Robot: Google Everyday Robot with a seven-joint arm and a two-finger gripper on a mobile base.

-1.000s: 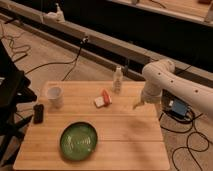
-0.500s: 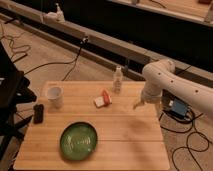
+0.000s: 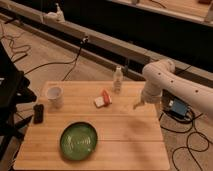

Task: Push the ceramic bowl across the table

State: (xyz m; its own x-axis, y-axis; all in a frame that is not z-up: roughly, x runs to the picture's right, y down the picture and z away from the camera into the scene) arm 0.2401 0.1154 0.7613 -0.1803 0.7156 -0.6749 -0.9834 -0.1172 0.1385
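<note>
Bowl (image 3: 78, 141) down in the lower left of the frame, green and glossy, flat on the bench (image 3: 131, 142) and close to the near edge. It sits apart from everything else on the boards.

Over on the right, the tool (image 3: 136, 105) hangs low over the bench's right side, about mid-height in the frame, well apart from the bowl. Open or closed? I cannot tell from here. The white arm (image 3: 159, 76) comes in from the right edge, bends at a rounded elbow and drops to the tool.

Up the left side of the bench, a white cup (image 3: 54, 96) stands upright. Just below and left of it, a small dark block (image 3: 38, 113) lies near the left edge. In the centre lies a red and white packet (image 3: 103, 99), between cup and tool. Just above and right of it, a small pale bottle (image 3: 118, 80) stands upright near the far edge.

Off the bench at the right, a blue box (image 3: 177, 108) sits on the floor among black cables (image 3: 197, 142). Behind it all, a long pale ledge (image 3: 107, 44) runs from upper left down towards the right.
</note>
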